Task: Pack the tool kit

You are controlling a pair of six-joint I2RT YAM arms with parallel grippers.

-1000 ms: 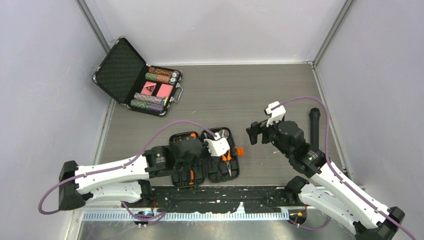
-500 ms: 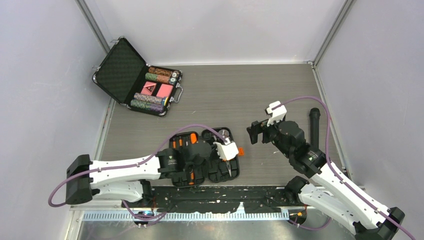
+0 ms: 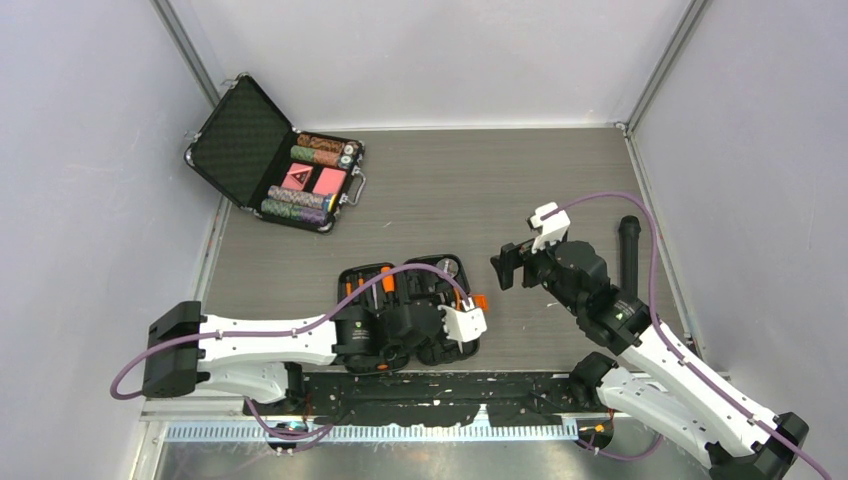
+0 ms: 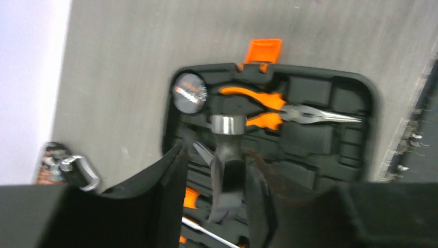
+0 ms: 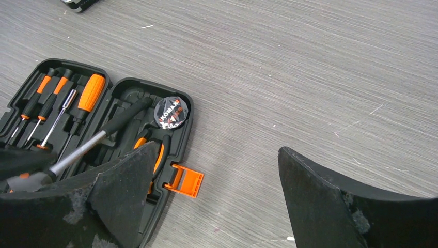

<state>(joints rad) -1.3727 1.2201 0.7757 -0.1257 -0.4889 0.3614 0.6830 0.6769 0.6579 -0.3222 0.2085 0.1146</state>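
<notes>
Pack-up in progress: the tool kit [image 4: 320,93] lies open at the table's near edge, centre. My left gripper [image 4: 217,155] straddles the hammer [image 4: 227,124], which is tilted over the case, head up. The jaws are partly apart, and whether they grip it I cannot tell. My right gripper [image 5: 216,152] hangs wide open and empty to the right. Next, I judge: seat the hammer squarely in its slot, then close the lid.
</notes>
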